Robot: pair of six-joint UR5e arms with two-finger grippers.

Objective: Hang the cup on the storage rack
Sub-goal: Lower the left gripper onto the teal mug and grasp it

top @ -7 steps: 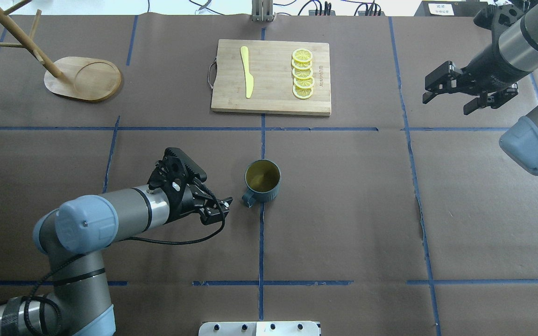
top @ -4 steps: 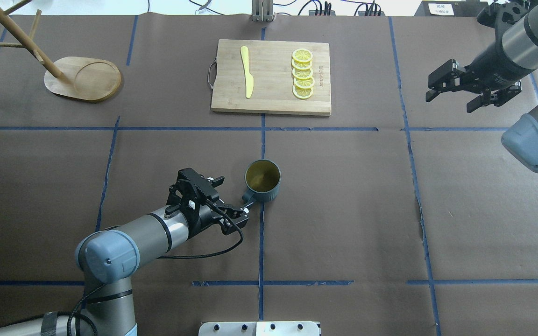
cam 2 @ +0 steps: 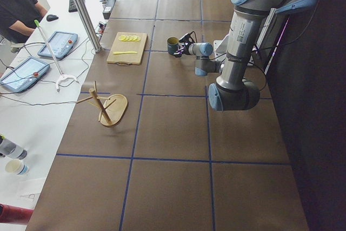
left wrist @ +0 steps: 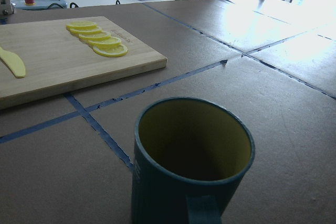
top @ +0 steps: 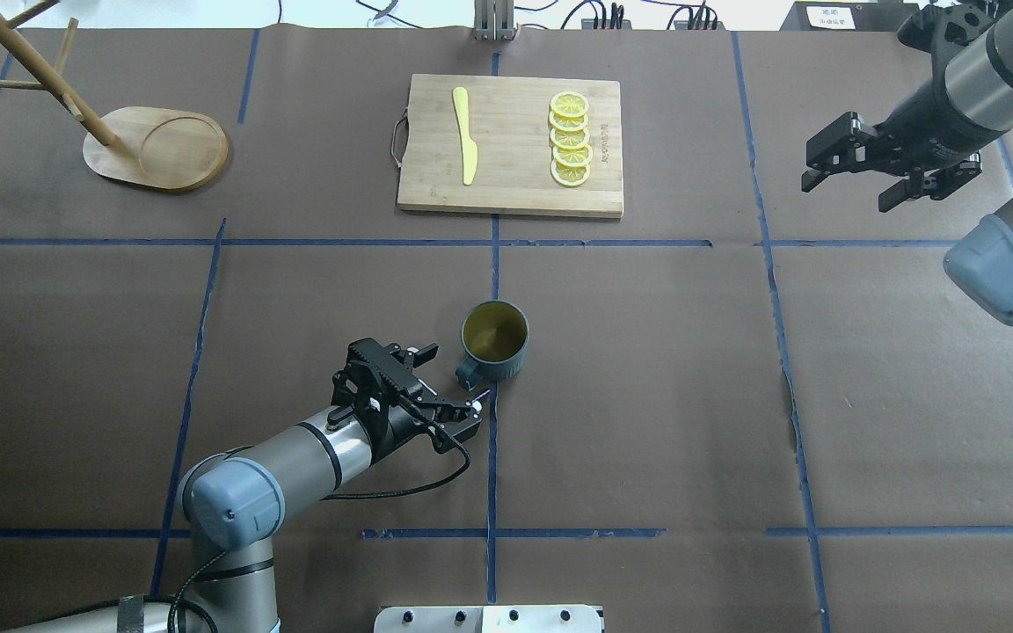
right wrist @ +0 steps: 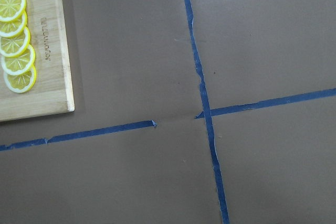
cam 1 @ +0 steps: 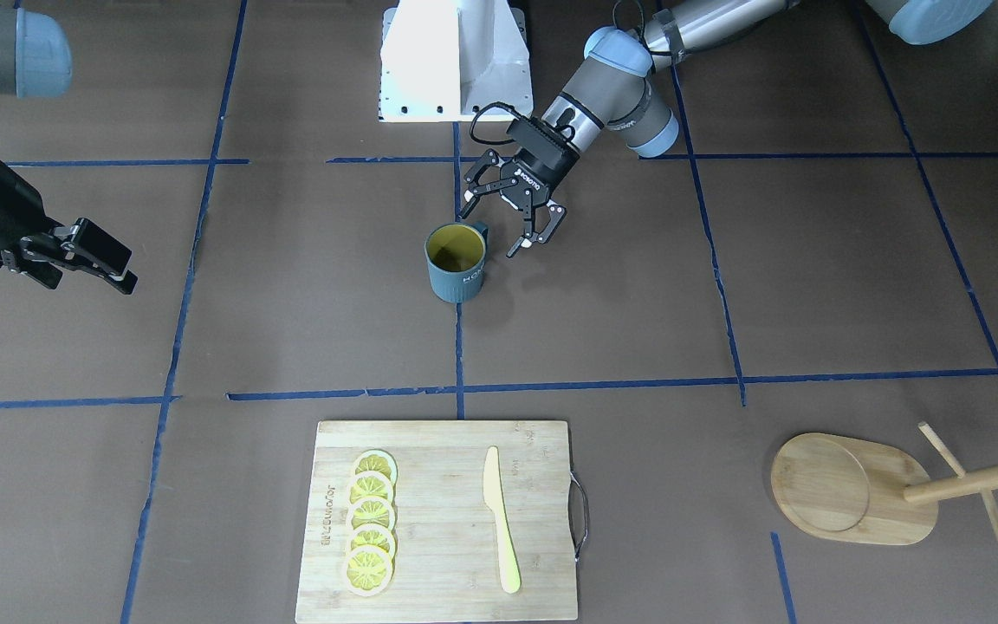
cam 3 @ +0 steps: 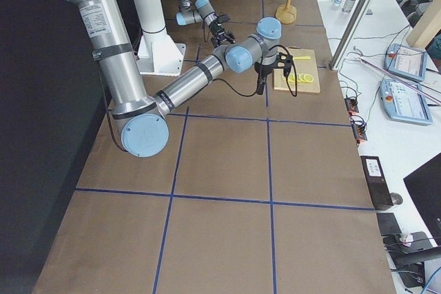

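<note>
Although the cup (top: 494,341) is the thing to be hung, it stands on the brown table (top: 647,396), close to the middle and a little toward the near edge, so no part of the task is finished. It is upright: its long axis is vertical and the yellow mouth opens upward. Its handle (top: 469,376) points to the near left, toward the robot, and the white lettering is on the far left side.

Around this handle is the left gripper (top: 454,379). Its fingers are spread apart, one on each side of the handle, and I judge they do not press it; the cup is not grasped. In the left wrist view the handle is at the bottom edge, directly ahead.

What is left, as I judge: to pinch the handle, to lift the cup, to carry it to the storage rack (top: 155,149) in the far left corner, well apart from the cup, and to slide the handle loop over one peg.

A cutting board (top: 511,145) with a yellow knife (top: 464,134) and lemon slices (top: 570,139) lies far from the cup. The right gripper (top: 841,195) hangs at the far right, its fingers released and holding nothing.
</note>
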